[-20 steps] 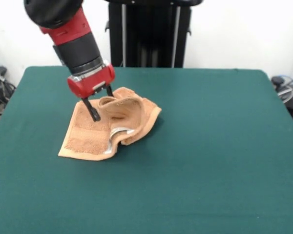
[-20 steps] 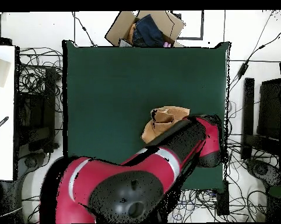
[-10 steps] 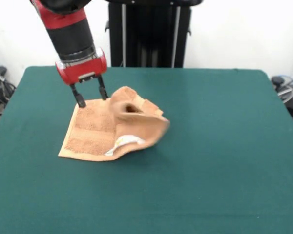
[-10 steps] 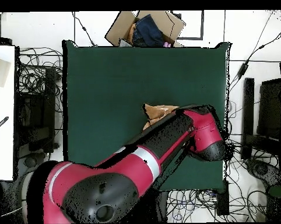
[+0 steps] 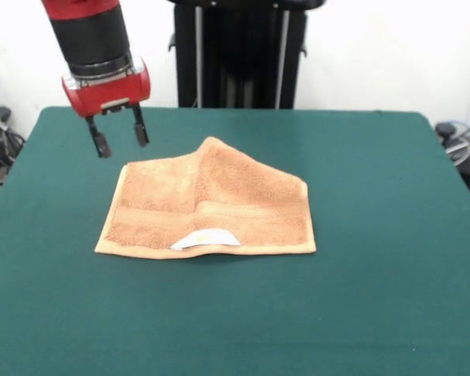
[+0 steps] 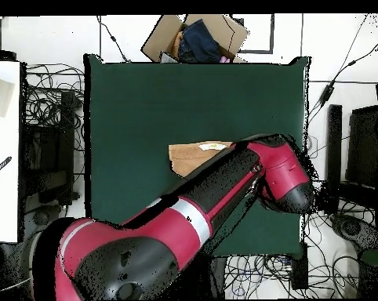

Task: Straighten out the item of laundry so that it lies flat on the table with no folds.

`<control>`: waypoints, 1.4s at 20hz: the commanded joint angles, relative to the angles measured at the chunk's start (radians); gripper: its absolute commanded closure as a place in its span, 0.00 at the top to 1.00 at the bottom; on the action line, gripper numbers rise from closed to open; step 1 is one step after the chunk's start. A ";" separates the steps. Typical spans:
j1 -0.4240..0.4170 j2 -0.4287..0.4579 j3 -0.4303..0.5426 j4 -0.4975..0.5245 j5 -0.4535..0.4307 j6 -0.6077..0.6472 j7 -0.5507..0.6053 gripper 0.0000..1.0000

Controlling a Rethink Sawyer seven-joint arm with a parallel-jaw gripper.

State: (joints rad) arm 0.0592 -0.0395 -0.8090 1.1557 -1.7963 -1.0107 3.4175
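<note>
The orange-tan towel, the item of laundry, lies spread on the green table, left of centre. Its near edge carries a woven band and a white label with a yellow mark. The far edge rises to a peak with one corner folded in. My gripper hangs open above the table, just beyond the towel's far left corner, holding nothing. From overhead, only part of the towel shows; the arm covers the rest and the gripper.
An open cardboard box with dark cloth sits past the table's top edge in the overhead view. Cables lie on the floor around the table. A black stand rises behind the table.
The gripper let go of the towel and rose toward the far left. The bunched towel dropped and spread out to the right, nearly flat.
</note>
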 commanded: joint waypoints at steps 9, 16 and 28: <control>0.027 -0.014 0.092 0.015 0.039 0.008 0.070 1.00; 0.023 0.002 0.108 0.034 0.050 0.030 0.060 1.00; 0.034 -0.016 0.126 0.096 0.081 0.060 -0.020 1.00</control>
State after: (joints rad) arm 0.0694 -0.0666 -0.8211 1.1844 -1.7849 -1.0101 3.4175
